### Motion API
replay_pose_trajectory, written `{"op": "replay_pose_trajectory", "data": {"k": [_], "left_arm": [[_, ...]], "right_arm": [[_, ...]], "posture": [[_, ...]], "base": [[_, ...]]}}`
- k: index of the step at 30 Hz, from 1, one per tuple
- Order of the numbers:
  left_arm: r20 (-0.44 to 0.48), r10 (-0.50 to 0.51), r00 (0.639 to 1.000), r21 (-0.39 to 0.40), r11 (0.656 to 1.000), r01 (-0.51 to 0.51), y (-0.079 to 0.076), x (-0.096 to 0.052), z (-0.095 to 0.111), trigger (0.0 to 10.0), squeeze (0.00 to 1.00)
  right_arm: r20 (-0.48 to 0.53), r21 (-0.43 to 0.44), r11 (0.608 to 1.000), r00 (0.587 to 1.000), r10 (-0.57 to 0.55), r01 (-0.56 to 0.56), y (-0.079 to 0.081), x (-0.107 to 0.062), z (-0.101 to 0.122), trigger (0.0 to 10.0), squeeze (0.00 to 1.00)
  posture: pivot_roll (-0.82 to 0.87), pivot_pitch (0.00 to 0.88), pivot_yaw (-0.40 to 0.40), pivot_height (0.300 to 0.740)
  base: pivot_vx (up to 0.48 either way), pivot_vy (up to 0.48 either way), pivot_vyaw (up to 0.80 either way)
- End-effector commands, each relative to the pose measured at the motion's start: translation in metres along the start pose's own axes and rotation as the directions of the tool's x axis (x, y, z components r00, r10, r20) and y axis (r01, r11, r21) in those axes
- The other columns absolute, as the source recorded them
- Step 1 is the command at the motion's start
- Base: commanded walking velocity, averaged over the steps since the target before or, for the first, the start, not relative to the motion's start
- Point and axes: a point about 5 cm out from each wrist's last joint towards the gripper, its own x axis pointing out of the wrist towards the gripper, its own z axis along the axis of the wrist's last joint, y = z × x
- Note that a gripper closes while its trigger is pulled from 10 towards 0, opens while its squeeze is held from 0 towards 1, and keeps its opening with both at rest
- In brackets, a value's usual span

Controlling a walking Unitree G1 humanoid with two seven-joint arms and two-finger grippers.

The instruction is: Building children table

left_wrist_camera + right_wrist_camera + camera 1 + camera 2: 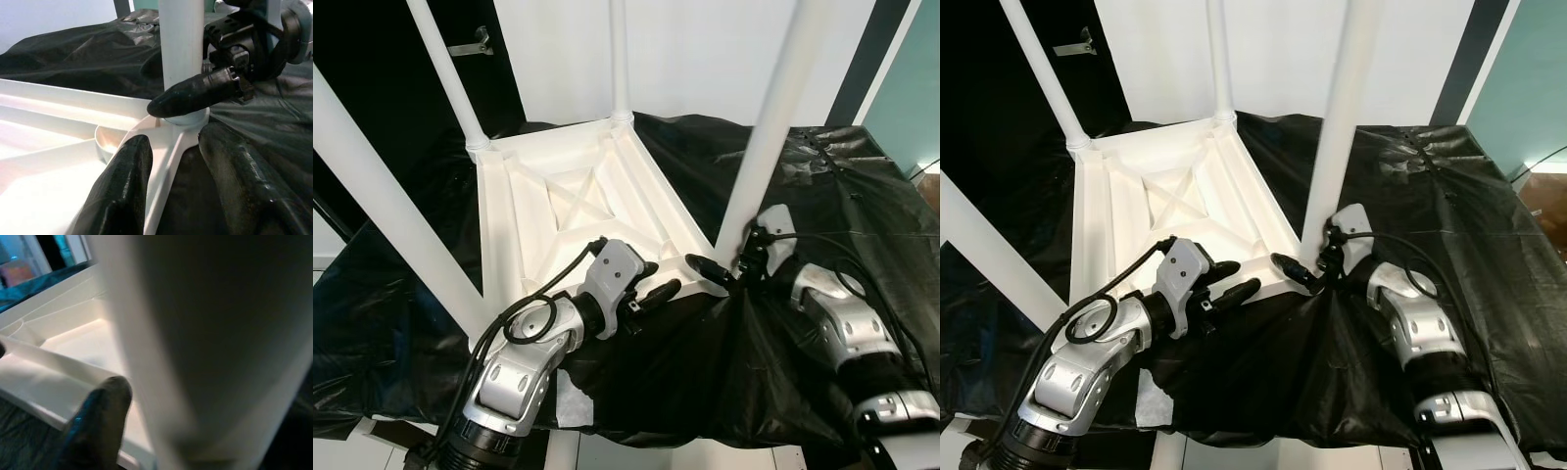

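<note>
Black plastic sheeting (862, 196) covers the work surface, on which the white tabletop (570, 211) lies upside down, four legs standing in its corners. The right gripper (729, 276) brackets the base of the near right leg (766, 127), jaws spread around it. The left gripper (656, 282), fingers parted and holding nothing, hovers at the tabletop's near edge beside that corner. Judged step: seating the last leg; next, twist or press it home.
</note>
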Motion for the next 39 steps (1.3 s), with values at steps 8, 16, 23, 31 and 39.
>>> {"op": "replay_pose_trajectory", "data": {"k": [8,16,23,31,39], "left_arm": [[-0.005,0.039,0.999,0.015,0.999,-0.039,0.004,-0.003,-0.001,10.0,0.0],[-0.005,0.043,0.999,0.008,0.999,-0.043,0.003,0.0,-0.001,10.0,0.0],[-0.032,0.037,0.999,0.034,0.999,-0.036,0.003,-0.001,-0.005,10.0,0.0],[-0.018,0.06,0.998,0.036,0.998,-0.059,0.007,-0.002,-0.002,10.0,0.0],[-0.015,0.071,0.997,0.04,0.997,-0.071,0.009,-0.003,-0.001,10.0,0.0]], "right_arm": [[-0.054,-0.001,0.998,0.997,0.06,-0.06,0.0,0.003,-0.01,0.0,0.0],[-0.046,0.034,0.974,0.974,-0.224,0.225,-0.008,-0.003,-0.018,0.0,0.0],[-0.034,0.13,0.865,0.874,-0.484,0.484,0.008,0.002,-0.02,0.0,0.0],[-0.063,0.166,0.678,0.694,-0.717,0.716,0.034,0.017,-0.02,0.0,0.0],[-0.027,0.188,0.689,0.705,-0.709,0.7,0.043,0.02,-0.012,10.0,0.0]], "posture": [[-0.03,0.0,0.0,0.74],[-0.05,0.0,0.006,0.74],[-0.06,0.012,0.018,0.74],[-0.05,0.02,0.019,0.74],[-0.05,0.022,0.029,0.74]], "base": [[0.0,0.0,0.0],[0.0,0.0,0.0],[0.0,0.0,0.0],[0.0,0.0,0.0],[0.0,0.0,0.0]]}}
